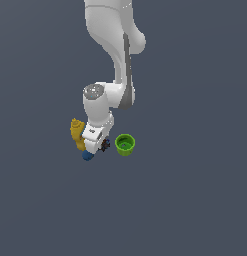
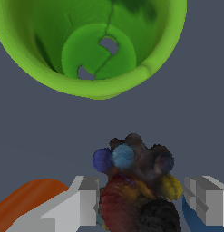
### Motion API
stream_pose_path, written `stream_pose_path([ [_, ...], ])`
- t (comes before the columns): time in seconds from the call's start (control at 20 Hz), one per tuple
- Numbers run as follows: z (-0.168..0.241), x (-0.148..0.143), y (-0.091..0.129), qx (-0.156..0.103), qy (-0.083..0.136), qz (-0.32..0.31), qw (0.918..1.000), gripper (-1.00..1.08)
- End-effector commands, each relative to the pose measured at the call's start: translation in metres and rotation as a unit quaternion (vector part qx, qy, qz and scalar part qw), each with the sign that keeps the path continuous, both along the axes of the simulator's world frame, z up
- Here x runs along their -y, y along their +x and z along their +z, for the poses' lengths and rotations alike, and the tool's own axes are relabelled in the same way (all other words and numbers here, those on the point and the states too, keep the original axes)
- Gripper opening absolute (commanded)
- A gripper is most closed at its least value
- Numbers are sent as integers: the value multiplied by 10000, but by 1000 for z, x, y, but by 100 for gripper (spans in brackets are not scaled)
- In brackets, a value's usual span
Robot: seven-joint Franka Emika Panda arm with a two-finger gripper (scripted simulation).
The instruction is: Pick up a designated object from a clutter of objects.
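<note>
The designated object (image 2: 138, 181) is a small dark spiky clump with blue, yellow and red flecks. It sits on the floor between my fingers; in the exterior view the designated object (image 1: 105, 145) peeks out beside the hand. My gripper (image 2: 140, 206) is open and low, one finger on each side of the clump, close to it. In the exterior view the gripper (image 1: 96, 147) hangs over the clutter of objects.
A green cup (image 2: 90, 45) stands upright just beyond the clump, seen also as the green cup (image 1: 125, 144). An orange thing (image 2: 27, 199) lies beside one finger, a blue ball (image 1: 87, 156) by the other. A yellow bottle (image 1: 77, 131) stands at the exterior view's left.
</note>
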State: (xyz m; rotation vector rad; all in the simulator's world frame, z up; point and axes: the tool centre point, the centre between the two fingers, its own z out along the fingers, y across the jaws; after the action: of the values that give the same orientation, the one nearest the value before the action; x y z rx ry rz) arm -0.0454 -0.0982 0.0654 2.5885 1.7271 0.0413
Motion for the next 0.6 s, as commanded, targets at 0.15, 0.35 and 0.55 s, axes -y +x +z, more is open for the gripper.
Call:
stream_pose_path([
  [0.15,25,-7,-6,-8,-2,-3,10000,-100],
  [0.35,50,-15,-13,-27,1,-7,10000,-100],
  [0.55,81,-24,-21,-48,8,-13,10000,-100],
])
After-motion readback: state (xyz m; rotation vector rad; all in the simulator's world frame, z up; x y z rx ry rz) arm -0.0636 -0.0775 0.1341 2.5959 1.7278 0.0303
